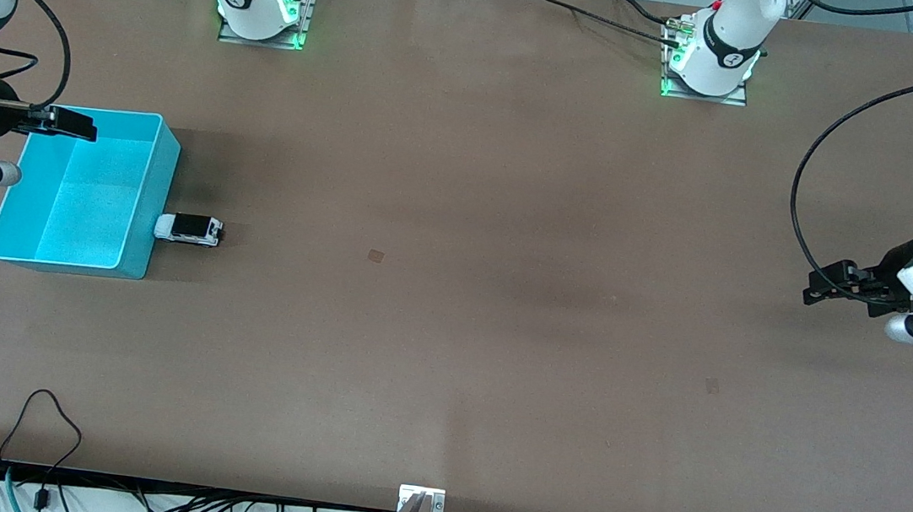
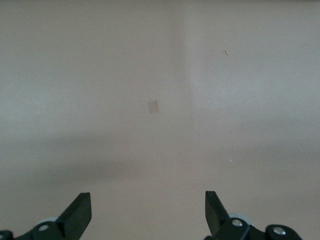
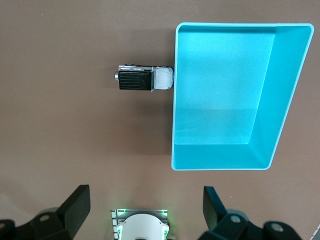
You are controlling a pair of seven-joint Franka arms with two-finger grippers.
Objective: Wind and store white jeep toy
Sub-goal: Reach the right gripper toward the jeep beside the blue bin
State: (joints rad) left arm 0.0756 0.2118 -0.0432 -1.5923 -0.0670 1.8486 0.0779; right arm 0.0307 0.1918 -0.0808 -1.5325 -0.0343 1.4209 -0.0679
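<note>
The white jeep toy [image 1: 189, 229] [image 3: 145, 78], with its black rear roof panel, stands on the brown table touching the outer wall of the turquoise bin [image 1: 153, 199] [image 3: 281, 100], on the side toward the table's middle. The bin has nothing in it. My right gripper [image 1: 67, 123] [image 3: 146, 192] hangs open and empty in the air by the bin's rim, at the right arm's end of the table. My left gripper [image 1: 826, 286] [image 2: 147, 200] waits open and empty over bare table at the left arm's end.
A small square mark [image 1: 376, 255] [image 2: 153, 106] lies near the table's middle. The two arm bases [image 1: 262, 11] [image 1: 710, 62] stand along the edge farthest from the front camera. Cables [image 1: 47, 434] trail over the nearest edge.
</note>
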